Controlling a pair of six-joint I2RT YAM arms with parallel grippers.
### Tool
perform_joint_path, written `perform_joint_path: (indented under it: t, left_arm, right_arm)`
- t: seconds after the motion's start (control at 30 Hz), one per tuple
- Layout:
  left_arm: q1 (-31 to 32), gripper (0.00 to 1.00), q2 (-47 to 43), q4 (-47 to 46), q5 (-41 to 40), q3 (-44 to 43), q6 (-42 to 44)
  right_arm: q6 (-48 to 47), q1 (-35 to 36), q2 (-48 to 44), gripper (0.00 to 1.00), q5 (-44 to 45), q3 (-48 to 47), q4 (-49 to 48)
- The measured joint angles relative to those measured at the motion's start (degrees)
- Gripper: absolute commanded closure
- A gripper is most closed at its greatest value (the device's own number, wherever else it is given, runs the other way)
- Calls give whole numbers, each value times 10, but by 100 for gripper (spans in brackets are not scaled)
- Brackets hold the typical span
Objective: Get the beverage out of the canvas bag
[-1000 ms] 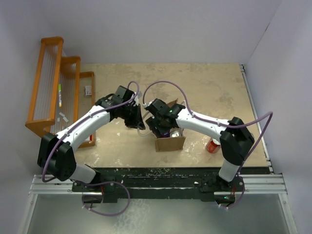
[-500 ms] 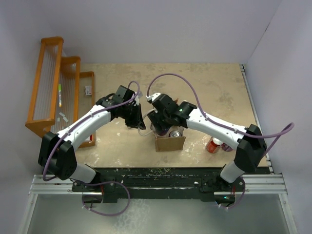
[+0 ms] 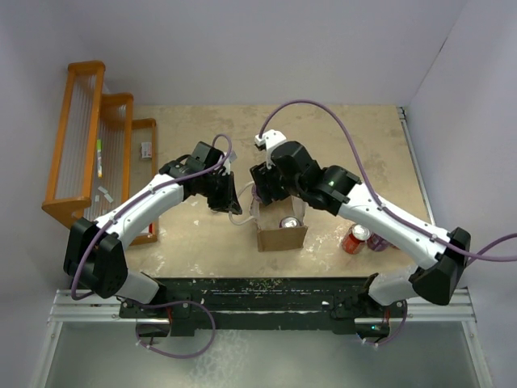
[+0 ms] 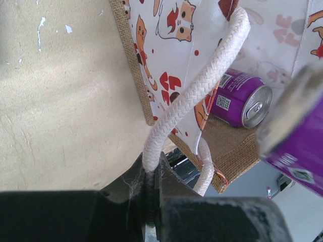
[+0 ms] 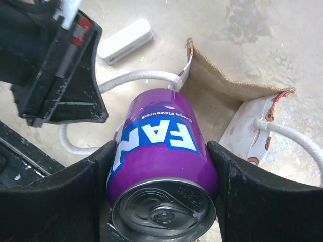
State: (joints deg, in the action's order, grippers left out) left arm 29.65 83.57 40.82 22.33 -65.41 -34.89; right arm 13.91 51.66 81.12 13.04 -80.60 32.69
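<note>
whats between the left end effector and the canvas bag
The white cord handle, pinched in the left end effector; shown in the left wrist view.

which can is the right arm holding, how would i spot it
Find the canvas bag at the middle of the table. Right by its open top, the right gripper clamps a purple can between its jaws. It is the only can gripped: a second purple can sits inside the bag, and a red can rests further right.
</note>
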Motion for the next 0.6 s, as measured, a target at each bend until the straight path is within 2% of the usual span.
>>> perform_joint_path:
  t: [0.4, 0.6]
  left_arm:
    - [0, 100, 0, -1, 2, 0, 0]
    - [0, 100, 0, -1, 5, 0, 0]
  right_arm:
    - [-1, 0, -36, 100, 1, -2, -14]
    - [-6, 0, -90, 100, 47, -2, -35]
